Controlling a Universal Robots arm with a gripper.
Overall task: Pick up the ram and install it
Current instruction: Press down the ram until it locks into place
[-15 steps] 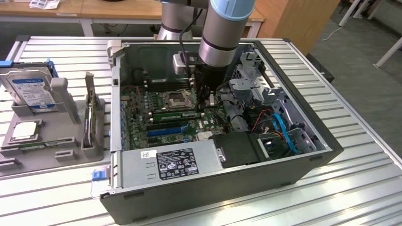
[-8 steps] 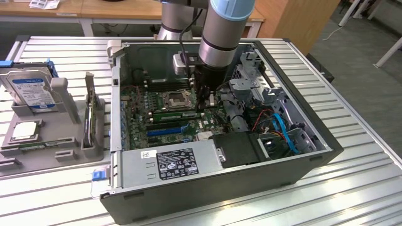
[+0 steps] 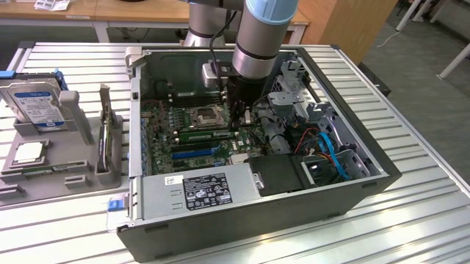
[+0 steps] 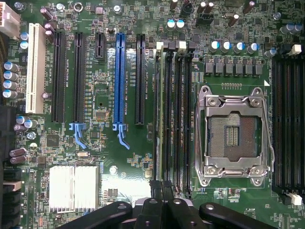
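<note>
The ram [image 3: 206,133] is a thin green stick standing on edge in a memory slot of the motherboard, inside the open computer case [image 3: 367,181]. In the wrist view the ram [image 4: 159,119] is seen edge-on in the outermost of several black memory slots [image 4: 178,119], beside the open CPU socket [image 4: 233,131]. My gripper [image 3: 239,124] reaches down into the case at the end of the stick towards the exterior view's right. The gripper [image 4: 162,187] is shut, its tips together right over that end of the ram. I cannot tell whether they touch it.
A grey power supply [image 3: 198,190] and a black drive bay with blue cables [image 3: 334,154] crowd the near side of the case. Long black and blue expansion slots [image 4: 119,81] and a silver heatsink [image 4: 74,188] flank the memory. A grey parts tray [image 3: 52,165] with a hard drive [image 3: 37,107] stands at the exterior view's left.
</note>
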